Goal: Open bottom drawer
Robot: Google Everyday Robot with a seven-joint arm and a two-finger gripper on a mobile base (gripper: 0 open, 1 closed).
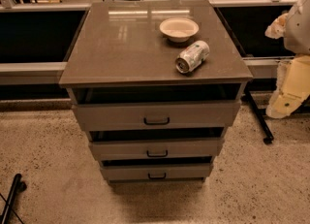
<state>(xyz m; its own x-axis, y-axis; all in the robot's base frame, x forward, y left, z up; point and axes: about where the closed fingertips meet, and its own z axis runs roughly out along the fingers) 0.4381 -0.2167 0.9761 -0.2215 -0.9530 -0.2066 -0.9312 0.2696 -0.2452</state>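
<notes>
The bottom drawer (156, 171) is the lowest of three grey-brown drawers in a small cabinet. It has a flat front with a small black bar handle (157, 175) at its centre. A dark gap shows above its front. My gripper (285, 99) is at the right edge of the view on the white and cream arm, well above the cabinet top. It is well to the right of the cabinet and touches no drawer.
A cream bowl (178, 28) and a can (192, 56) lying on its side rest on the cabinet top (121, 48). The middle drawer (156, 149) sits above the bottom one. A black stand leg (257, 119) is on the floor at right, and a black pole (11, 196) at bottom left.
</notes>
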